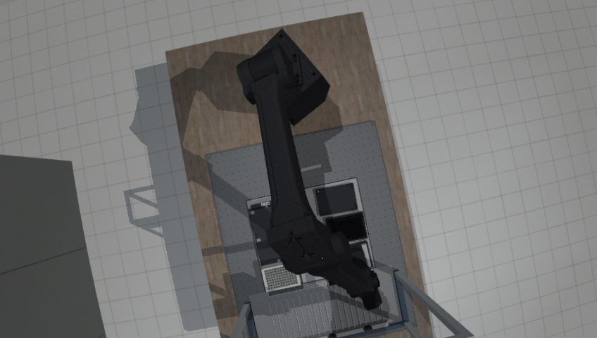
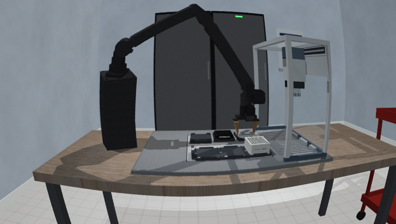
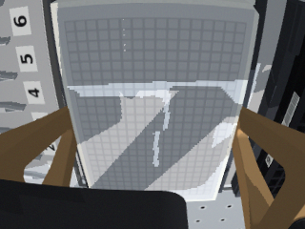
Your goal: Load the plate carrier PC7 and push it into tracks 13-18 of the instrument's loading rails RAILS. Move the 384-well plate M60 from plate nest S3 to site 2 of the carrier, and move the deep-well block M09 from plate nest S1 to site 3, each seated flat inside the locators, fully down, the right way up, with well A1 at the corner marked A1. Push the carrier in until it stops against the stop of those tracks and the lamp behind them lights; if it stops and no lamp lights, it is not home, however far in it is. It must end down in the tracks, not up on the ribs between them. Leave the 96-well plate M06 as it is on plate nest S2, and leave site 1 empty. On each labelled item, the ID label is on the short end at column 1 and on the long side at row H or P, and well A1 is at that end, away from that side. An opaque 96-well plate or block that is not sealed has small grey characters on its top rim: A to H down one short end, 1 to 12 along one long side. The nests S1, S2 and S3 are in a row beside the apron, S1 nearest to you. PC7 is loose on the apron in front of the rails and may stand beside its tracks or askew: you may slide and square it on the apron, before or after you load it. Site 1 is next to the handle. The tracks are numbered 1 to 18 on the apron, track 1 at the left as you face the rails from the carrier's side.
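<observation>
The claw [image 3: 154, 153] is clamped on the long sides of the fine-welled plate [image 3: 155, 90], which sits in the nest beside the rails [image 2: 288, 141]. Next comes a straight lift, then carrying it to the carrier's [image 2: 216, 154] middle site.

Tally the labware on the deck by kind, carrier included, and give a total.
Translucent 384-well plate: 1, clamped in the claw
Black 96-well plate: 1, on the middle nest
White deep-well block: 1, on the carrier
Plate carrier: 1
Total: 4
</observation>
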